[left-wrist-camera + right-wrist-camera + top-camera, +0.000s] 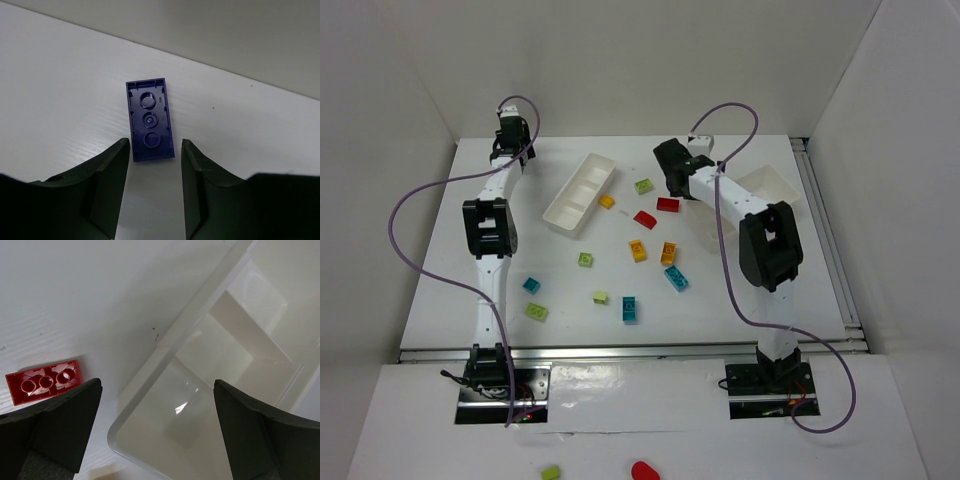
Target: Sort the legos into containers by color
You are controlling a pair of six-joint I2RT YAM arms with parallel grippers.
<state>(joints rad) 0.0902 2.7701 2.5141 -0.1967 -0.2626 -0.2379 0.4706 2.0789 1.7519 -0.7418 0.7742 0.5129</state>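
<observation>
My left gripper (155,144) is open at the table's far left corner (510,130). Its fingertips flank the near end of a purple lego (149,119) that lies upside down on the table; this lego is hidden in the top view. My right gripper (157,385) is open and empty over the end compartment of the right container (165,345), also in the top view (670,168). A red lego (42,381) lies left of it. The left container (582,192) holds nothing I can see. Red, orange, lime and cyan legos lie scattered mid-table.
The right container (775,185) lies partly under the right arm. Loose legos include lime (643,186), orange (607,201), red (645,218), cyan (630,309) and lime (537,312). A lime lego (551,472) and a red one (642,470) lie off the table, in front of the bases.
</observation>
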